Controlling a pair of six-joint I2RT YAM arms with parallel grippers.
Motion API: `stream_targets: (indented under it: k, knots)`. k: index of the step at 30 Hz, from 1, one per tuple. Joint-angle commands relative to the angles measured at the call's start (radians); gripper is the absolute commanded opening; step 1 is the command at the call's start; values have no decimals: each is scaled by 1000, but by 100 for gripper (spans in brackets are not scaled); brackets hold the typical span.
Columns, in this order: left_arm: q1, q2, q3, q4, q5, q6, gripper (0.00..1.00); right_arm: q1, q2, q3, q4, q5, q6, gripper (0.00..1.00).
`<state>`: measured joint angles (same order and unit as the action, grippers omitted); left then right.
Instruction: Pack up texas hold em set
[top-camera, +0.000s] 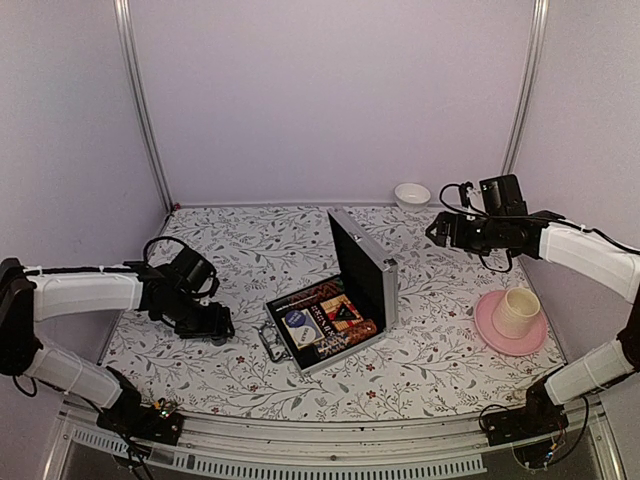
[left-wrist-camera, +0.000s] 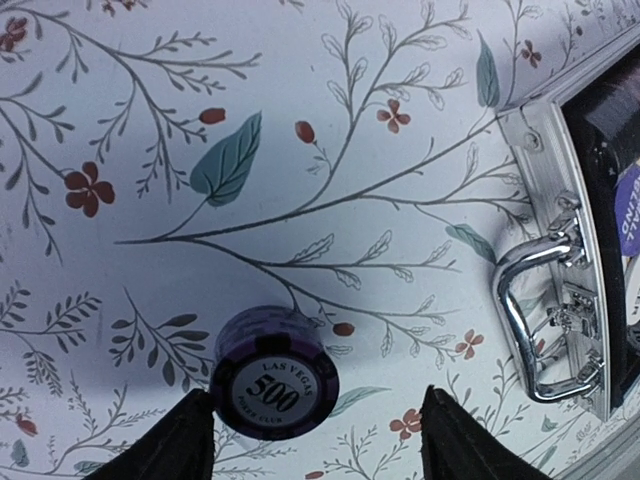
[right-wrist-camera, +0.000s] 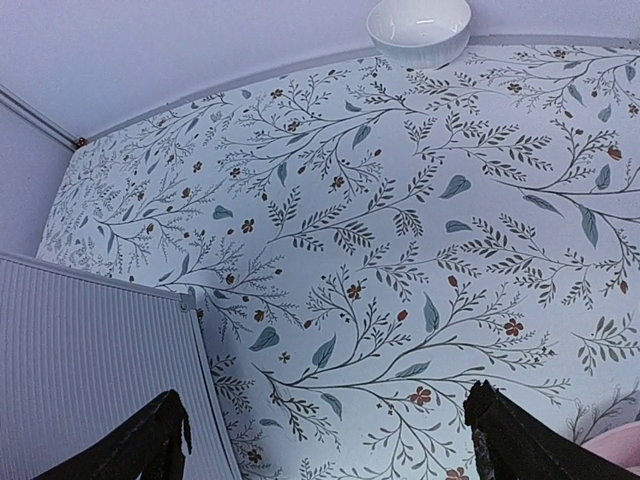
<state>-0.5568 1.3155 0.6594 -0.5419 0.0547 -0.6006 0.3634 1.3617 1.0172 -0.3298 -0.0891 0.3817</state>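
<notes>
The silver case (top-camera: 372, 262) of the texas hold em set lies open mid-table with its lid upright; card decks and chips (top-camera: 335, 315) fill its black tray. In the left wrist view a short stack of purple-and-black poker chips (left-wrist-camera: 275, 372) marked 500 rests on the cloth. My left gripper (left-wrist-camera: 315, 440) is open around the stack, whose edge is against the left finger (left-wrist-camera: 170, 445), with a wide gap to the other finger. It hovers low, left of the case handle (left-wrist-camera: 540, 310). My right gripper (top-camera: 435, 230) hangs open and empty above the cloth, right of the lid (right-wrist-camera: 90, 370).
A small white bowl (top-camera: 412, 194) sits at the back wall. A cream cup (top-camera: 517, 312) stands on a pink plate (top-camera: 500, 335) at the right. Metal frame posts rise at both back corners. The floral cloth covers the whole table.
</notes>
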Motion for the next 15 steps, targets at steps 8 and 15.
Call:
stream_targets:
  k: [8,15]
  knots:
    - [-75,94,76,-101,-192,-11,66,-9,-52,-42,40,-6,35,98]
    - [-111,64,114,-136,-324,-36,66,-8,-51,-47,43,-4,43,98]
